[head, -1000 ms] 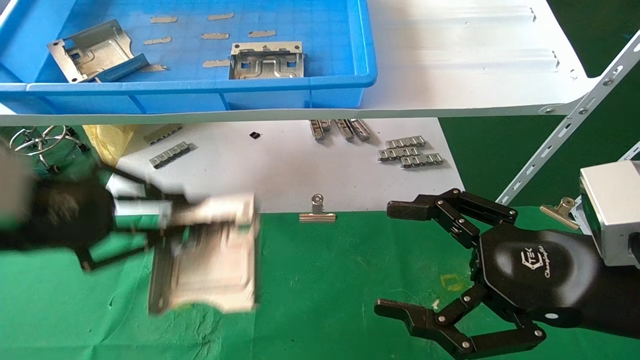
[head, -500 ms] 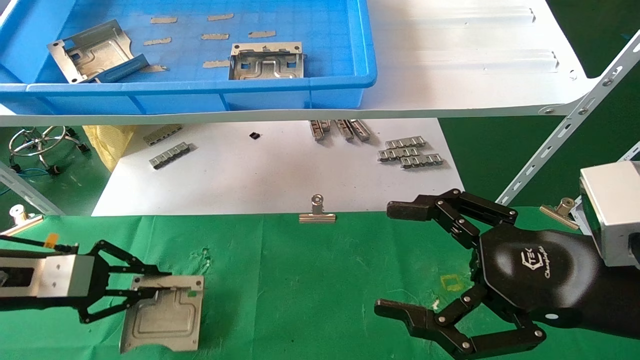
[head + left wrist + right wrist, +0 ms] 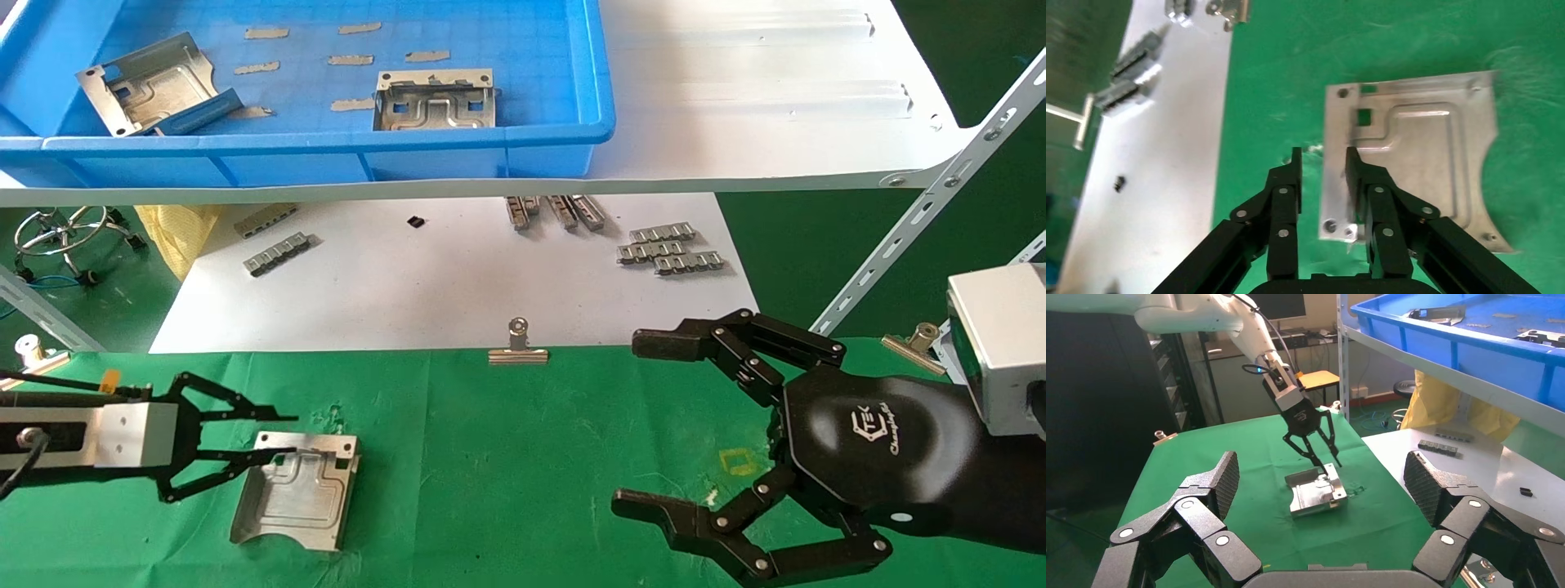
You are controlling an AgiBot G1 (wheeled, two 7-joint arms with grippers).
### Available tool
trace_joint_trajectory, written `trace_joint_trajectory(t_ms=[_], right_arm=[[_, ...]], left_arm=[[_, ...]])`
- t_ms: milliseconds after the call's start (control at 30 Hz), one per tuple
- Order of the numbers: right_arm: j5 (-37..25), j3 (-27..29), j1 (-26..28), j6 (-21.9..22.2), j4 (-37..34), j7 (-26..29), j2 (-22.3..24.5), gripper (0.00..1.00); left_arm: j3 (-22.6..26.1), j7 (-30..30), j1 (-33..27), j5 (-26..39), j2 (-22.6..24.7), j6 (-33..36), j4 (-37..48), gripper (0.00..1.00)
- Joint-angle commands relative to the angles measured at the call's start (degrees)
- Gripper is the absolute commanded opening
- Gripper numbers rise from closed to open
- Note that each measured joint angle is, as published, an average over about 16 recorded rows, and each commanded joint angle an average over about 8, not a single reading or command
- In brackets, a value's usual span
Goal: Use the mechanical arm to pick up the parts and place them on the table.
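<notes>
One silver part (image 3: 296,490) (image 3: 1419,153) lies flat on the green table (image 3: 507,465). My left gripper (image 3: 282,435) (image 3: 1322,160) is low at the part's far edge, open: that edge sits between the fingers with a gap beside one of them, and the other finger (image 3: 1355,171) is over the plate. The right wrist view shows the same part (image 3: 1315,493) with the left gripper's tips at its far edge. Two more parts (image 3: 151,82) (image 3: 435,100) rest in the blue bin (image 3: 327,143). My right gripper (image 3: 641,423) hovers wide open and empty at the table's right.
The bin stands on a white shelf board (image 3: 735,122) above a white sheet (image 3: 449,286) with grey ridged strips (image 3: 670,245) (image 3: 276,253). Binder clips (image 3: 518,347) (image 3: 911,339) pin the cloth's far edge. A slanted shelf brace (image 3: 923,220) is at right.
The left gripper brought the part down to the cloth at the left, then spread its fingers; the part now lies flat. The right arm has not moved.
</notes>
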Motion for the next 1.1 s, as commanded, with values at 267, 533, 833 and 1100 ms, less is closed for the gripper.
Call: trace_joint_trajectory(t_ms=[267, 533, 833, 1100], right_arm=[[0.0, 0.0, 0.0, 0.0, 0.0, 0.0, 0.0, 1.0], [0.0, 0.0, 0.0, 0.0, 0.0, 0.0, 0.0, 1.0], [0.0, 0.0, 0.0, 0.0, 0.0, 0.0, 0.0, 1.0], [0.0, 0.0, 0.0, 0.0, 0.0, 0.0, 0.0, 1.0]], left_arm=[[-1.0, -4.8, -0.6, -3.5, 0.3, 1.8, 2.9, 1.0], [-3.8, -18.0, 6.0, -13.6, -2.7, 2.4, 0.3, 1.0], [-4.2, -18.9, 7.1, -14.7, -3.0, 2.2, -0.3, 1.0], [-6.9, -22.4, 9.1, -15.1, -3.6, 1.7, -5.5, 1.0]])
